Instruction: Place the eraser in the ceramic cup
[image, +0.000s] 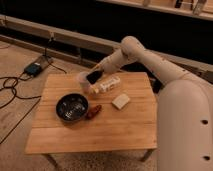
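Observation:
The ceramic cup (82, 81) is small and whitish and stands upright near the table's back left. My gripper (96, 76) hangs just right of the cup's rim, at the end of the white arm reaching in from the right. It is shut on the eraser (92, 78), a small black block held tilted, with its lower end close to the cup's rim. I cannot tell whether the eraser touches the cup.
A dark round bowl (71, 107) sits front left on the wooden table (100, 135). A reddish-brown object (93, 111) lies beside the bowl. A white bottle (108, 85) lies under the arm. A cream-white block (120, 101) lies to the right. Cables (15, 85) run on the floor at the left.

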